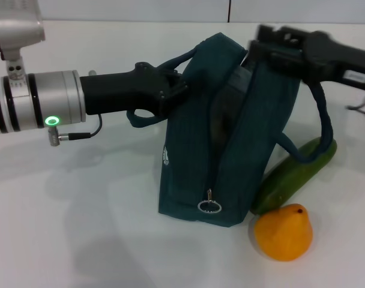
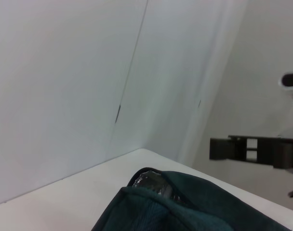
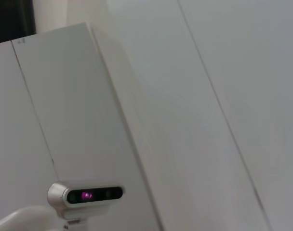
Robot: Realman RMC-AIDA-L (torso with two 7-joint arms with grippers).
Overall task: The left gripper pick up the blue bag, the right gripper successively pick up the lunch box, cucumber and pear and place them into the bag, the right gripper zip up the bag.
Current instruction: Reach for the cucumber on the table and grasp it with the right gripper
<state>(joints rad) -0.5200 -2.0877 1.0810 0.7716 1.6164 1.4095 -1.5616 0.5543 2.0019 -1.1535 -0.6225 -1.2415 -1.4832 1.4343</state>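
Bag (image 1: 230,132) stood propped by left gripper (image 1: 176,90), jaws clenched on handle, for loading; right gripper (image 1: 272,45) above, jaws unclear.

The left arm has a silver round wrist (image 1: 38,102) with black rings, a glowing green light (image 1: 51,121), a small silver plug and a thin black cable (image 1: 86,133). Its claw, the left gripper (image 1: 173,89), is matte black with small screws. The right gripper (image 1: 272,45) is black too, with a white label (image 1: 355,75) on its body.
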